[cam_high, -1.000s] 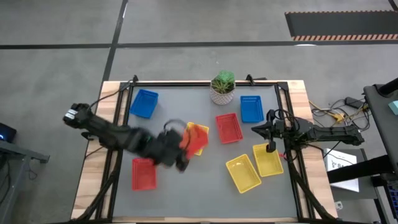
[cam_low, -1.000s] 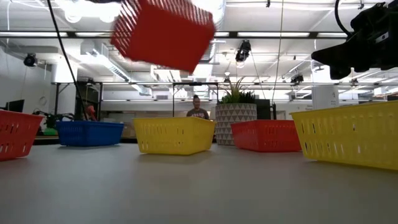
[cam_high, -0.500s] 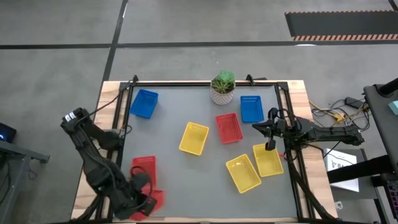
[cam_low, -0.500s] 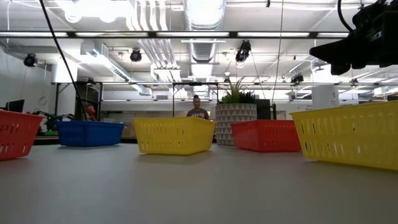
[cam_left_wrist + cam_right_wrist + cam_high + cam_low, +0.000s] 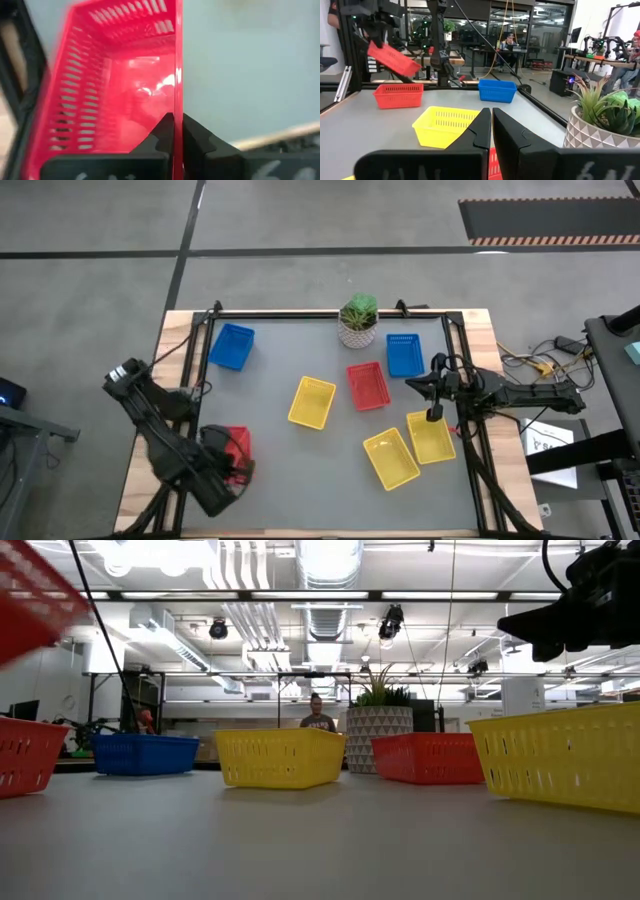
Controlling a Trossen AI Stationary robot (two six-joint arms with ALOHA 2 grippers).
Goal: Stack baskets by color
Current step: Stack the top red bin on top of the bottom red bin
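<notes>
red basket | left pincer carrying, swung back over table's near-left

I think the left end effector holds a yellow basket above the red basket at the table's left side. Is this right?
Not quite: the held basket is red, not yellow, as the left wrist view shows. The left end effector grips its rim above the red basket at the table's left side.

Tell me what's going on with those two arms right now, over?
Left gripper shut on a red basket, carried above the red basket on the table. Right gripper shut, empty, waiting near the plant pot. Nothing blocking.
</notes>
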